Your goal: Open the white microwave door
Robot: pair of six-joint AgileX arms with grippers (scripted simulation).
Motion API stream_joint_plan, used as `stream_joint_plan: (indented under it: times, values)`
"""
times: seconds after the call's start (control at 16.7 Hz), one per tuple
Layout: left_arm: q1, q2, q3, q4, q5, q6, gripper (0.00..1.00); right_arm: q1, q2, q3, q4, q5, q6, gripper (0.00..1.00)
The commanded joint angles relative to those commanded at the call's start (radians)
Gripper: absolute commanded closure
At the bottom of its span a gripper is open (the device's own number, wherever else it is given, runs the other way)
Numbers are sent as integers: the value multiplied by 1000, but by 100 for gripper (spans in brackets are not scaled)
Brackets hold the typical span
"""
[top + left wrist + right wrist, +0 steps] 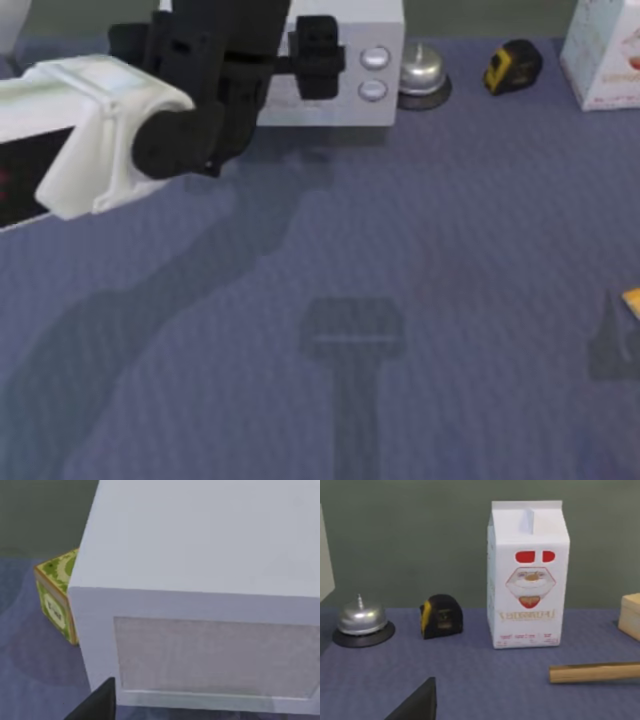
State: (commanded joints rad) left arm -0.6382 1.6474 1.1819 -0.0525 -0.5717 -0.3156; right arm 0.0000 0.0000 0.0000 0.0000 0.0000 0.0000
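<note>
I am in the approach step: my left claw hovers close in front of the microwave at the far edge of the tabletop, left of centre. I cannot tell whether its fingers are spread or closed. The white microwave door is shut, flush with the box, its speckled grey mesh window filling most of the front. No handle shows, so I judge the next move must catch the door's free edge and swing it outward on its hinge. A green patterned box sits just beside the microwave. Only one finger of my right claw is in view.
</note>
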Motion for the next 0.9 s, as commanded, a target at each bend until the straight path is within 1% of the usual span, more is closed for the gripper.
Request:
stream_joint_plan:
  times: [0.18,0.36,0.66,0.9]
  values:
    - [-73,173,139,-1,-65,-38,0,0,0,0,0,0,0,0]
    - [-114,276,222,1,-102,-61,0,0,0,0,0,0,0,0]
    - [-122,295,237,2,-109,-66,0,0,0,0,0,0,0,0]
    - [-102,334,273,15,-92,-52,0,0,0,0,0,0,0,0]
